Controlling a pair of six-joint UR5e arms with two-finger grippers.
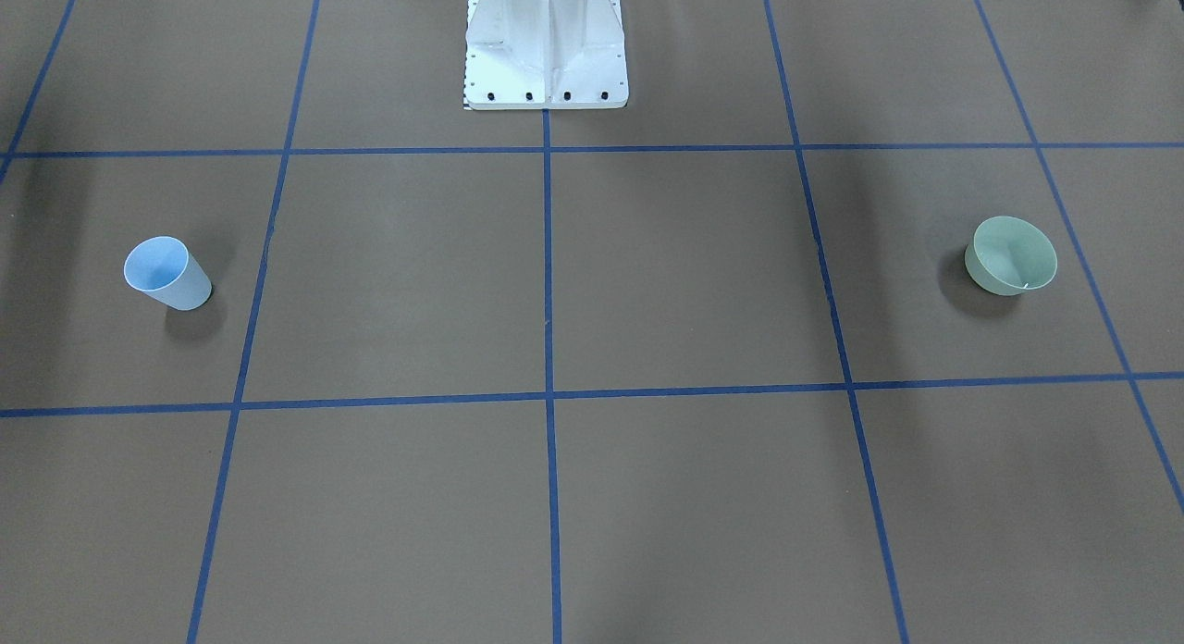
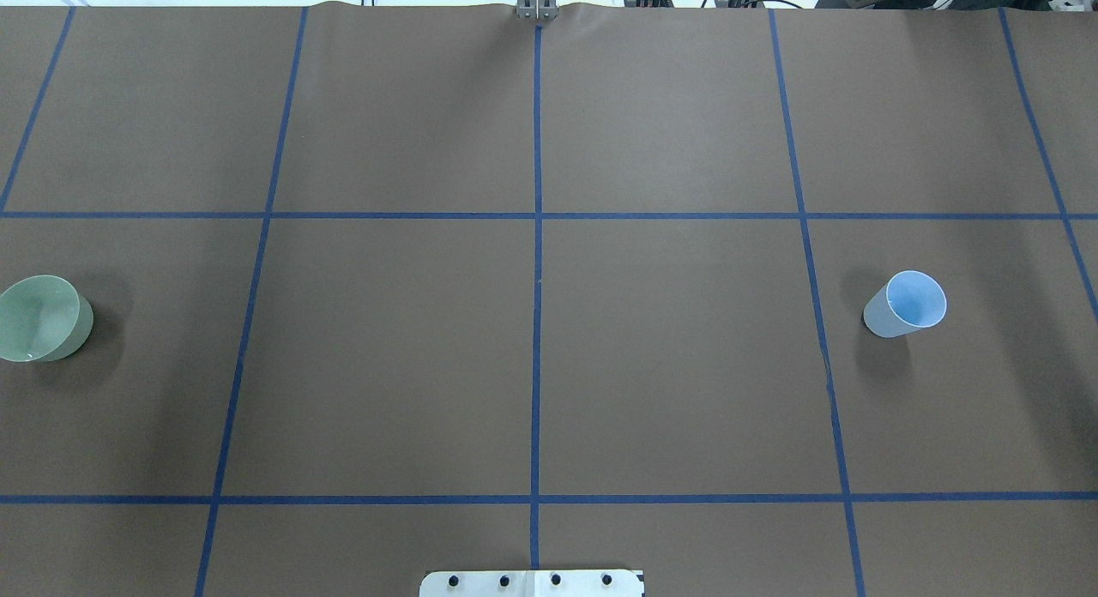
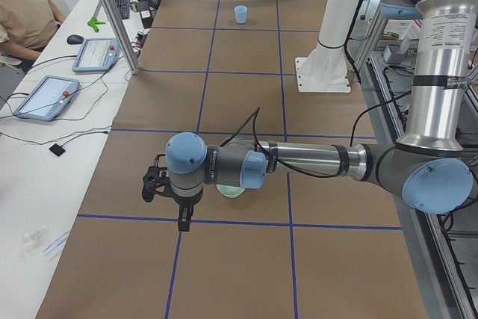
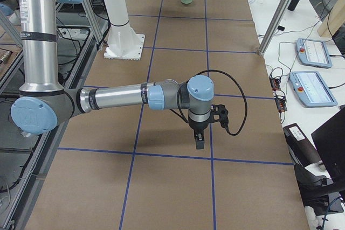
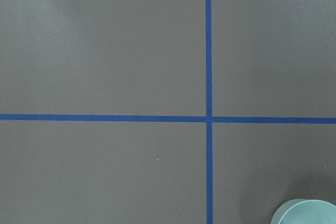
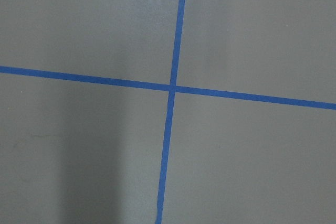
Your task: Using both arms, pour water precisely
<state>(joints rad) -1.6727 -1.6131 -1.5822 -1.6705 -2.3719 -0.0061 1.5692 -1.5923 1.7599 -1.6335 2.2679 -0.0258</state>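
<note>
A light-blue cup stands upright on the robot's right side of the brown table, also the blue cup. On the robot's left side stands a pale-green bowl, with a tiny white glint at its rim. I cannot make out the water itself in either vessel. My left gripper hangs fingers-down just beside the green bowl, which the wrist partly hides. My right gripper points down over bare table. Both show only in the side views, so I cannot tell whether either is open or shut.
The white pedestal base stands at the robot's edge of the table. Blue tape lines grid the brown mat. A seated person and control tablets are at a white side table beyond the mat.
</note>
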